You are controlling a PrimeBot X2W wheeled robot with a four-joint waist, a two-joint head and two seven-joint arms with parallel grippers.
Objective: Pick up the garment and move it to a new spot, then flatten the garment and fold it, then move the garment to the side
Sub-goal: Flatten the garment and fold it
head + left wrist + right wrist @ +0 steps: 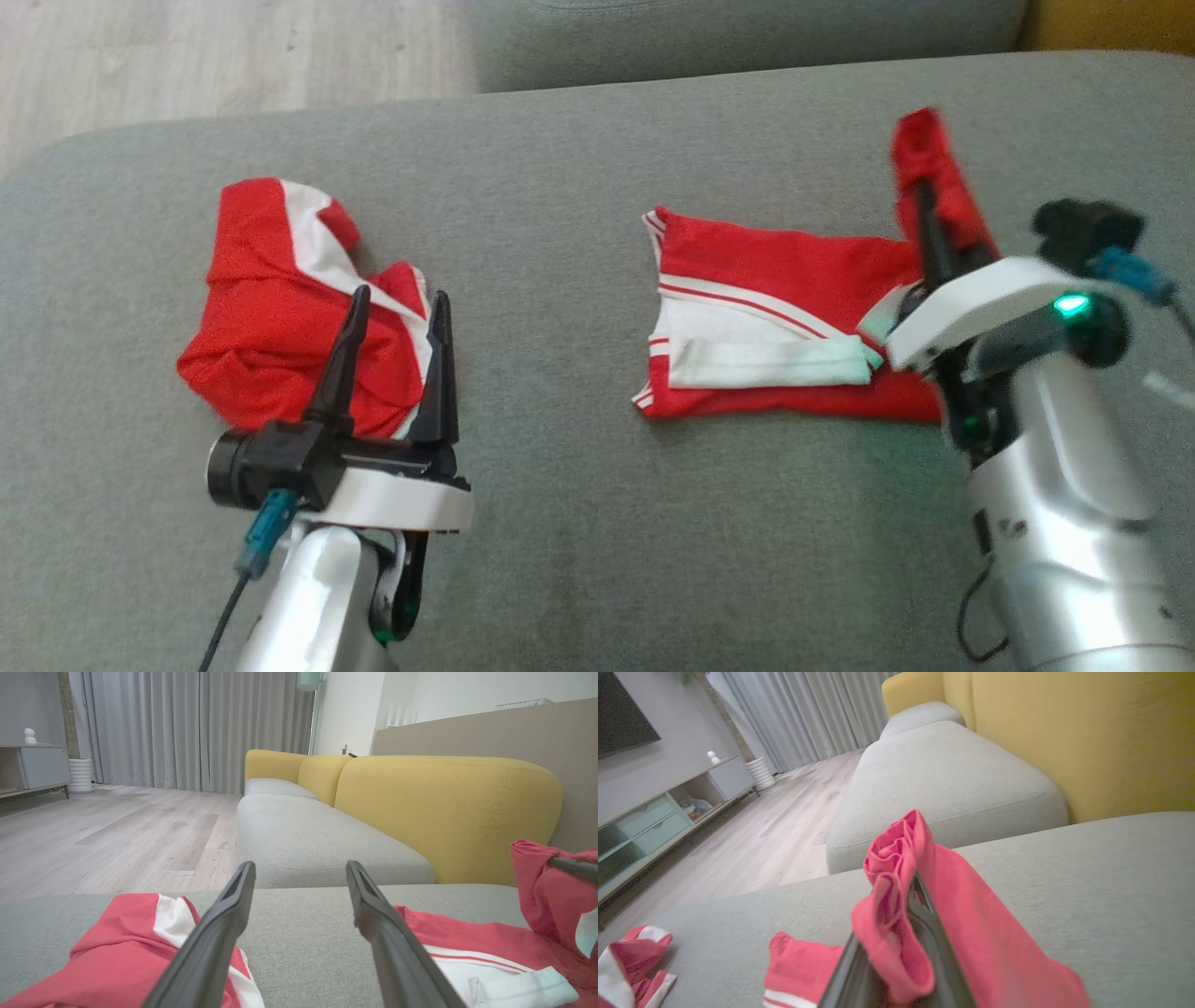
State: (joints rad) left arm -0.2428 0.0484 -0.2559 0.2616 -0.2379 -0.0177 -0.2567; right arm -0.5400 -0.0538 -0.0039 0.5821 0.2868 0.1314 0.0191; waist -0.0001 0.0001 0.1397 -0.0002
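Observation:
A red garment (775, 271) with white stripes and a white folded panel lies partly flat on the grey sofa seat (560, 485), right of centre. My right gripper (924, 191) is shut on its right edge, and a bunched red fold is lifted above the cushion; the same fold wraps the fingers of the right gripper (916, 882) in the right wrist view. The garment (467, 942) lies low on the right in the left wrist view. My left gripper (400, 299) stands open at the left, with nothing between its fingers (224, 919).
A second red and white garment (271, 308) lies crumpled at the left, just beyond my left fingertips. A yellow backrest (444, 807) runs along the sofa's right side. Another grey seat (943, 779) adjoins, with wooden floor (187, 56) beyond the seat's edge.

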